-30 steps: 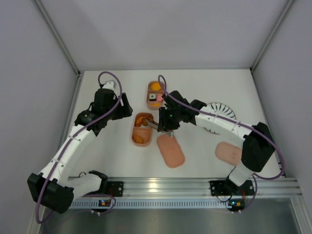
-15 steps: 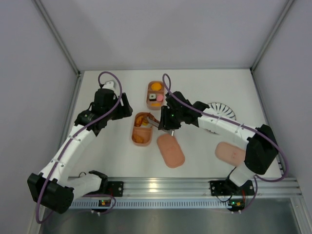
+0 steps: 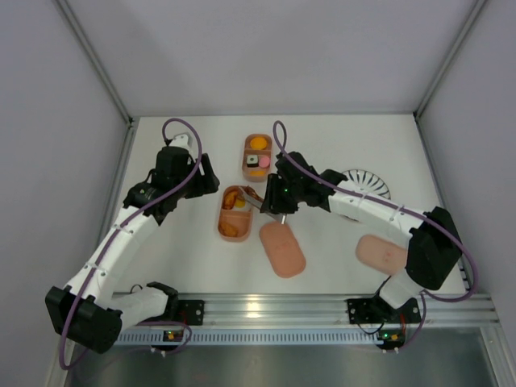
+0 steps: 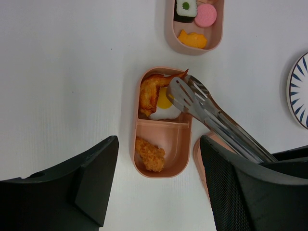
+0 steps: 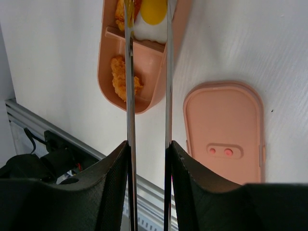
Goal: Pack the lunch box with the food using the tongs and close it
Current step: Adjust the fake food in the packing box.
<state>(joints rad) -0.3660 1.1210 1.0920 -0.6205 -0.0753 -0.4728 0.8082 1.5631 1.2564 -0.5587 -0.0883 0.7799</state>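
We see right gripper (image 5: 148, 147) clenched on tongs (image 4: 208, 114), blade tips over fried egg (image 4: 161, 112) in far compartment of near tray (image 4: 171, 139), mid-worktop (image 3: 185, 266). Left gripper (image 4: 159, 142) released, empty, above worktop left of that tray. Second tray (image 4: 169, 33), toward far edge, holds sushi roll (image 4: 186, 9), pink piece (image 4: 206, 15), orange piece (image 4: 192, 39). We note one lid (image 5: 224, 130) just right of near tray, other lid (image 3: 380, 252) toward right edge.

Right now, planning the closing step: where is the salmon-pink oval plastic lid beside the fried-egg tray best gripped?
Probably from above, pinching the lid across its narrow width, near its end farther from the tray: it lies flat, and that end looks unobstructed.
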